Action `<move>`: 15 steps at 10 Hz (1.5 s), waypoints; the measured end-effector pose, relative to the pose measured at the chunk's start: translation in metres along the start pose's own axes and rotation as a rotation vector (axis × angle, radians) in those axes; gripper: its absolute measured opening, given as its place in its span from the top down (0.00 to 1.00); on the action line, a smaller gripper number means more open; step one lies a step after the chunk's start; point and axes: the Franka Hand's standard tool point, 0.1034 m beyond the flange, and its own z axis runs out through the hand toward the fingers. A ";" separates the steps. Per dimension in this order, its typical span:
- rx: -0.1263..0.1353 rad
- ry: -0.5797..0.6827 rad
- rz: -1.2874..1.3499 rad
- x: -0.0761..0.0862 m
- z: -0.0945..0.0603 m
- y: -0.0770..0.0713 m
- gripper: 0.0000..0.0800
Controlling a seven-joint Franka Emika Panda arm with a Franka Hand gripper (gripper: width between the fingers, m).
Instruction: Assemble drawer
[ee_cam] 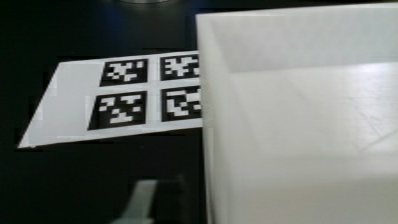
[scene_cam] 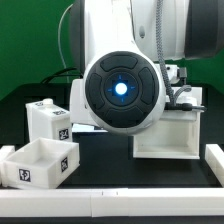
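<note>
Green wall (scene_cam: 30,40) backs black table (scene_cam: 100,168) holding marker board (ee_cam: 121,100) and shell (scene_cam: 175,135).

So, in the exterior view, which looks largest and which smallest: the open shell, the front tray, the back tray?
1. the open shell, largest, though the arm hides part of it.
2. the front tray.
3. the back tray; it sits farther from the camera, so the two trays may truly be alike.

The shell (scene_cam: 168,135), the front tray (scene_cam: 40,162) at eight o'clock and the back tray (scene_cam: 48,120) at nine o'clock of the exterior view are seen as white, both trays marked with black-and-white square tags; four such tags are printed on the white marker board (ee_cam: 146,90), and the table (scene_cam: 110,170) is black
</note>
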 end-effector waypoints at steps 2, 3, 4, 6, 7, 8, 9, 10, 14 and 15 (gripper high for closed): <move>0.000 0.000 -0.001 0.000 0.000 0.000 0.47; 0.000 0.000 -0.001 0.000 0.000 0.000 0.30; 0.000 -0.001 -0.001 0.000 0.000 0.000 0.30; 0.008 -0.001 0.005 0.001 -0.007 0.005 0.19; 0.009 -0.026 0.005 0.000 -0.013 0.008 0.19; 0.012 0.030 0.003 0.011 -0.022 0.005 0.19; 0.019 0.142 -0.003 0.022 -0.037 0.000 0.19; 0.030 0.237 -0.008 0.027 -0.047 -0.003 0.19; 0.048 0.521 -0.052 0.018 -0.080 -0.004 0.19; 0.048 0.616 -0.074 0.011 -0.086 -0.004 0.19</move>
